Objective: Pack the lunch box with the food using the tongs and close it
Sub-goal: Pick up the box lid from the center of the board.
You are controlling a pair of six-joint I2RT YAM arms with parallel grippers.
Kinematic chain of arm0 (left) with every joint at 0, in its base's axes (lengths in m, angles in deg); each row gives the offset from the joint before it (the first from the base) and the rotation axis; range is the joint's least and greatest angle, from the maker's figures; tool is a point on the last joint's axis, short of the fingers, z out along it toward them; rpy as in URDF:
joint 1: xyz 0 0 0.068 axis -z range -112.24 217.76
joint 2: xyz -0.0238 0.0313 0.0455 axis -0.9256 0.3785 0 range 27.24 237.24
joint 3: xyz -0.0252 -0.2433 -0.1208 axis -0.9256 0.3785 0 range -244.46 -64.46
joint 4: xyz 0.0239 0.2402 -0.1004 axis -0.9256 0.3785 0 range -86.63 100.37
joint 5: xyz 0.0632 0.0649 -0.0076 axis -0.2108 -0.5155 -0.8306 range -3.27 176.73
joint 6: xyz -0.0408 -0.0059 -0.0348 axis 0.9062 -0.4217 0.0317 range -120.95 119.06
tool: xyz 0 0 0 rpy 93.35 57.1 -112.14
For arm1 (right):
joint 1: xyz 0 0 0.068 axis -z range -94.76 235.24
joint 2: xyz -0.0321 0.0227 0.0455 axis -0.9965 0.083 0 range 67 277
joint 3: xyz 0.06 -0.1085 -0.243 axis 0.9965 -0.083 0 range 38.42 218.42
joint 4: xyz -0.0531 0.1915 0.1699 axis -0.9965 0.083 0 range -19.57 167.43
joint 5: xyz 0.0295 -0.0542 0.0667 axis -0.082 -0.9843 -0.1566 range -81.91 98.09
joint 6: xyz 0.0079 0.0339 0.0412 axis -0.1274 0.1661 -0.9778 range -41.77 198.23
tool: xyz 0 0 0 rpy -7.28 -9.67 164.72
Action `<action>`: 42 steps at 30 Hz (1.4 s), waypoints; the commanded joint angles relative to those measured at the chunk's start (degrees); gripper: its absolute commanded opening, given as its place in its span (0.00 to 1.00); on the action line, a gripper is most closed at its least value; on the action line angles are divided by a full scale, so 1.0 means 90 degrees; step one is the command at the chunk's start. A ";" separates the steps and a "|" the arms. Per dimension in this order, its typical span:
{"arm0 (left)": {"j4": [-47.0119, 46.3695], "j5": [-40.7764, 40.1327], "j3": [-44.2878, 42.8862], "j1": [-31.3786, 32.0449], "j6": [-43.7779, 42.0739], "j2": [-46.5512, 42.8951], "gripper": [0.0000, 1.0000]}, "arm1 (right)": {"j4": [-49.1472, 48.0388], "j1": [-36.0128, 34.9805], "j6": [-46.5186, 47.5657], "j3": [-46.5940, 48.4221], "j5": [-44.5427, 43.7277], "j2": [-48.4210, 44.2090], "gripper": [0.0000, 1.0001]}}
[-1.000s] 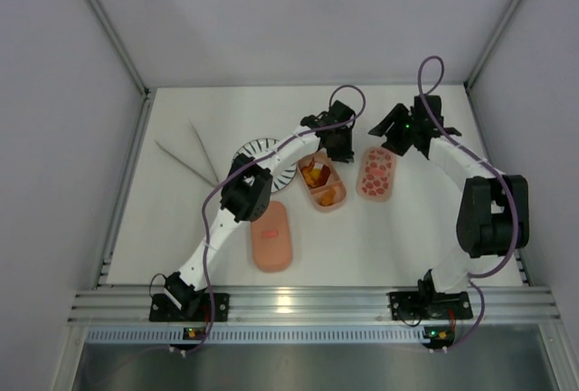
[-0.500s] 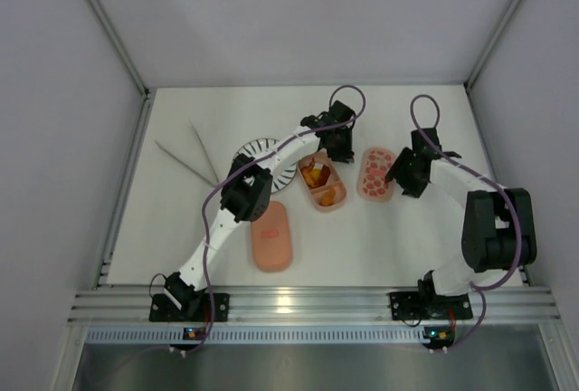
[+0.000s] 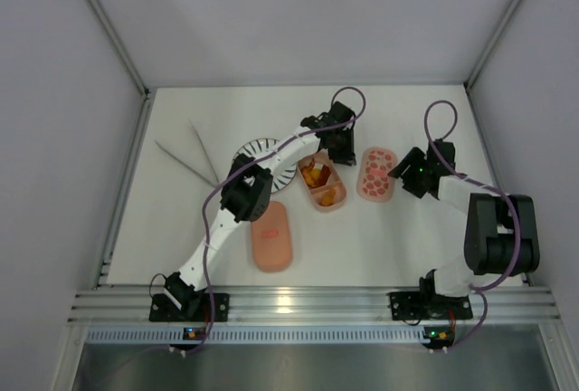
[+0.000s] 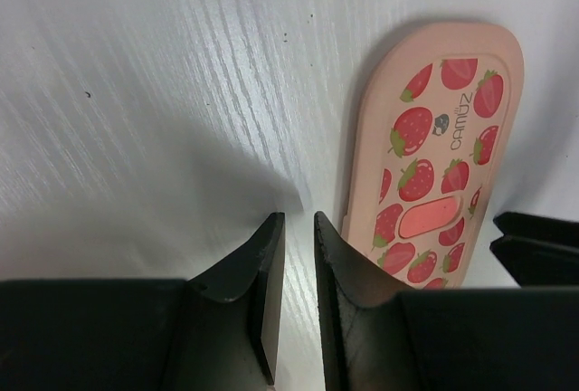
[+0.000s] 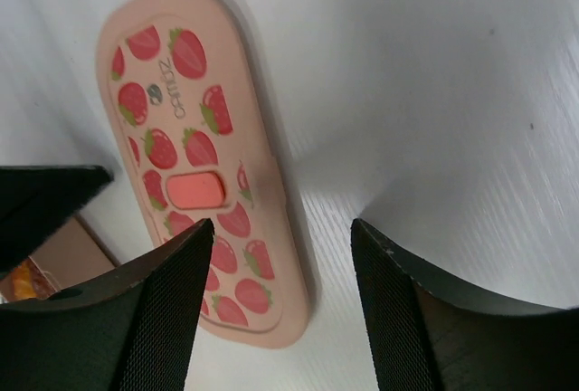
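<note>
Lying apart: lunch box pieces on the table

The strawberry lid [image 3: 376, 173] lies flat and print-up just at 3 o'clock of the divided tray [image 3: 331, 208]. Its long axis runs roughly 12 to 6. Among the red strawberries [image 4: 434, 156] sits a small grey word that looks like "camuz", beside a tiny round face. A plain salmon oval tab marks the middle [image 5: 204, 174].

The tray, also lengthwise 12 to 6 with a slight lean, holds the food [image 3: 317, 176], orange and yellow pieces. The plain lid [image 3: 271, 236] rests at 7 o'clock of the tray, its red mark up.

The right gripper [image 5: 280, 228] stands at 3 o'clock of the strawberry lid with its jaws spread wide. The lid's edge shows between them, and I cannot tell whether they touch it. The left gripper [image 4: 297, 219] hangs at the tray's 12 o'clock end, jaws a narrow slit apart with only bare table [image 3: 407, 246] showing between.

The striped plate [image 3: 256, 149] lies at 10 o'clock of the tray. Beyond it are the tongs [image 3: 194, 157], joint toward 5 o'clock and tips toward 11.
</note>
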 commanded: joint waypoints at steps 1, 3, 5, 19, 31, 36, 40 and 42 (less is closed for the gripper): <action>0.0444 0.0127 0.0195 0.0057 0.0019 0.0099 0.25 | -0.0979 0.0220 -0.0051 -0.0444 0.0377 0.0615 0.63; 0.0454 0.0146 0.0185 0.0057 0.0029 0.0118 0.25 | -0.1311 0.0268 -0.0109 -0.0425 0.0591 0.0810 0.64; 0.0454 0.0175 0.0185 0.0057 0.0058 0.0128 0.25 | -0.1370 0.0269 -0.0187 -0.0317 0.0699 0.0870 0.64; 0.0337 0.0449 0.0127 0.0057 0.0156 0.0216 0.24 | -0.0168 0.0191 -0.0090 0.0289 0.0659 0.1154 0.62; 0.0259 0.0761 0.0127 0.0097 0.0127 0.0275 0.25 | -0.0385 -0.0063 0.0008 0.0464 0.1744 0.1066 0.60; 0.0259 0.0800 0.0117 0.0097 0.0117 0.0275 0.25 | -0.0861 -0.0132 -0.0050 0.0475 0.2222 0.0862 0.57; 0.0307 0.0800 0.0117 0.0097 0.0097 0.0265 0.25 | -0.1252 -0.0141 -0.0304 0.0328 0.2652 0.0500 0.55; 0.0327 0.0771 0.0117 0.0097 0.0088 0.0265 0.25 | -0.1351 -0.0141 -0.0392 0.0318 0.2857 0.0295 0.53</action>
